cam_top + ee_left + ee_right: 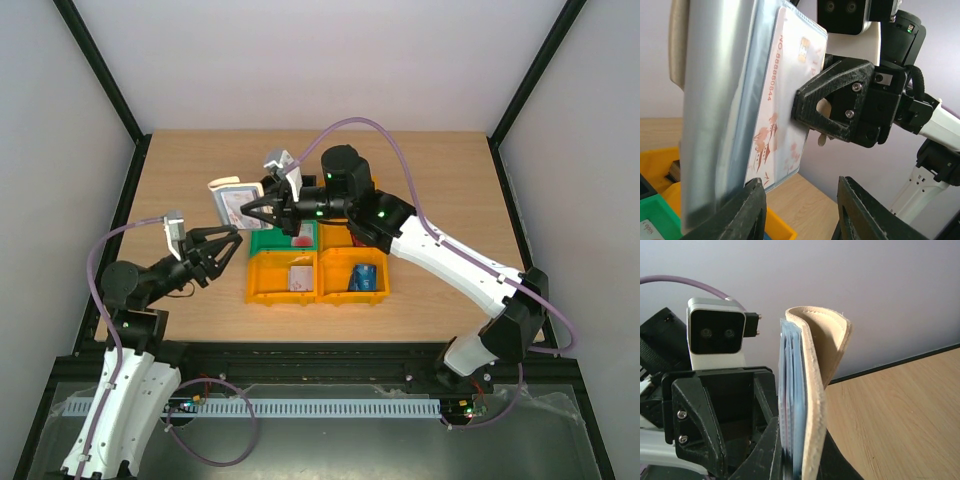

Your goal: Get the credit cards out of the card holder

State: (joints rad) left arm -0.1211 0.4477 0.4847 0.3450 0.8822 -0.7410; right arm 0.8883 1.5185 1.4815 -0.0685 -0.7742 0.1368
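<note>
My right gripper (256,212) is shut on the card holder (233,203) and holds it upright above the table, left of the bins. In the right wrist view the holder's tan cover (812,405) and pale blue sleeves (791,390) stand edge-on between my fingers, with the gripper (800,460) closed at their base. In the left wrist view the holder (720,100) fills the left side, with a white-pink card (782,105) in its clear front sleeve. My left gripper (800,210) is open just below the holder's lower edge, empty; it also shows in the top view (232,243).
A green bin (283,243) and orange bins (272,285) (352,291) sit mid-table. A white-pink card (300,278) lies in the left orange bin, a blue one (363,278) in the right, a red one (303,238) in the green.
</note>
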